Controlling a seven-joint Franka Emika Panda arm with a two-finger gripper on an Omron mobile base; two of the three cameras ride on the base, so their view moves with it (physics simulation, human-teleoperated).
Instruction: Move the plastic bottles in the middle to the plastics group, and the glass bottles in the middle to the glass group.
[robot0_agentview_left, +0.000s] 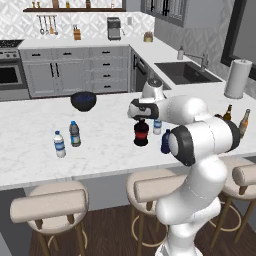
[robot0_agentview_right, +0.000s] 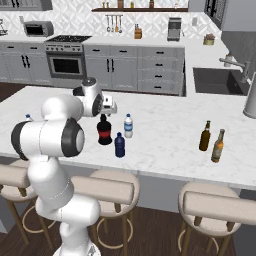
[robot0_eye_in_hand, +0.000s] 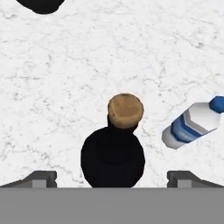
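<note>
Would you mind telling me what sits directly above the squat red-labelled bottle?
The open tool hangs above the squat red-labelled bottle, its brown cap visible; the bottle's base is hidden in the hand view.

We see a white marble counter (robot0_agentview_left: 110, 150) and take it as our landmark. On its far side rests a dark blue bowl (robot0_agentview_left: 83, 100). At its right end stands a paper towel roll (robot0_agentview_left: 238, 78), and just past that end a sink (robot0_agentview_left: 186, 72) with a faucet (robot0_agentview_left: 202, 61) is set into the adjoining worktop. Three padded stools (robot0_agentview_right: 112, 191) line its near edge. Well behind it, along the back wall, we find an oven (robot0_agentview_right: 66, 64), a microwave (robot0_agentview_right: 35, 28), a coffee machine (robot0_agentview_left: 114, 28) and hanging utensils (robot0_agentview_left: 47, 24).
</note>
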